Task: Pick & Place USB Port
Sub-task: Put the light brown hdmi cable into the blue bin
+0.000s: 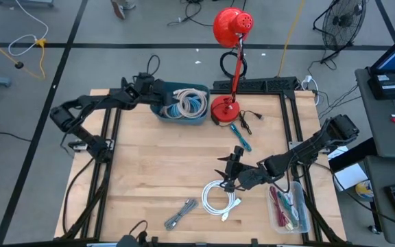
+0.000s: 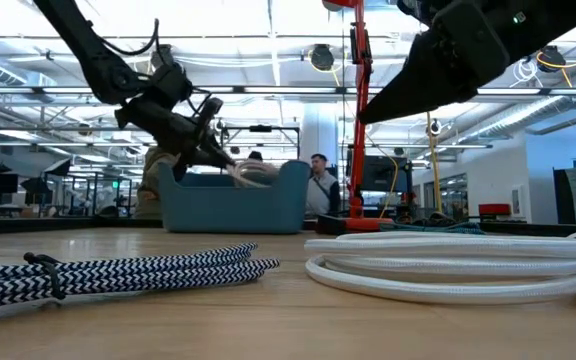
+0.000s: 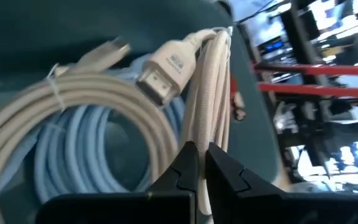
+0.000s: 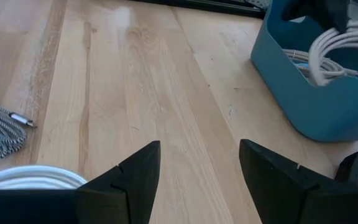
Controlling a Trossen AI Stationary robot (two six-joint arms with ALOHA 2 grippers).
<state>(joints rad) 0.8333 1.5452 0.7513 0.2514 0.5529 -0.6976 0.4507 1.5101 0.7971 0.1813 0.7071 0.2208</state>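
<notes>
We judge the step in hand to be the placing: the left end effector is at the rim of the blue bin at the far side of the tabletop, its fingers pressed together on a strand of the beige cable. To do this well, we would lower the bundle until its coils rest on the light blue cable already lying in the bin, then part the fingers only when the load is supported, and lift straight up — otherwise a loop may snag on a finger and drag back out over the wall.

The beige cable hangs directly ahead of that end effector, its flat plug just beyond the fingertips and over the bin's inside; most of the coil already lies within the walls.

The right end effector hovers with fingers spread wide over the near middle of the tabletop, just beside the white coiled cable — seemingly the next pick. A black-and-white braided cable lies nearer the front edge, and a red desk lamp stands beside the bin.
</notes>
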